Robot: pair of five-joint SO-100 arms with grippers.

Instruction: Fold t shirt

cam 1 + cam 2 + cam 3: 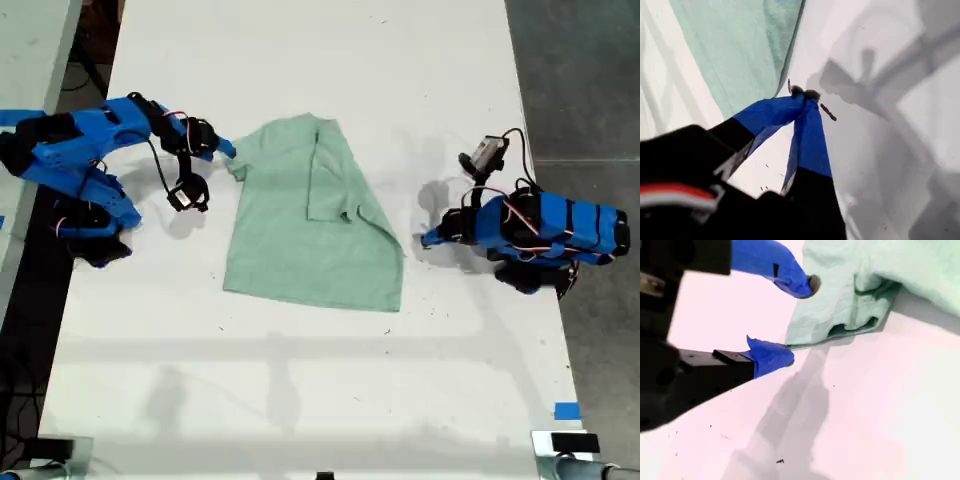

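T shirt lies flat-ish on the white table, roughly mid-table. One side is already folded in over the body, sleeve lying on top; hem end points toward the exterior view's bottom, collar end toward its top.

My first gripper: fingertips pressed together, nothing between them. Tips sit on bare table just beside the shirt's edge, not touching fabric as far as I can tell. In the exterior view that's the arm on the shirt's right side, tip near the lower corner of the shirt.

My second gripper: jaws apart, moderately wide, holding nothing. Upper fingertip is right at the sleeve edge of the shirt; contact or not, can't tell. Lower finger sits on the table just short of the fabric. Exterior view: the arm on the shirt's left side, tip at the sleeve near the collar end.

Blue tape on the table, well apart from the shirt, toward the exterior view's lower right.
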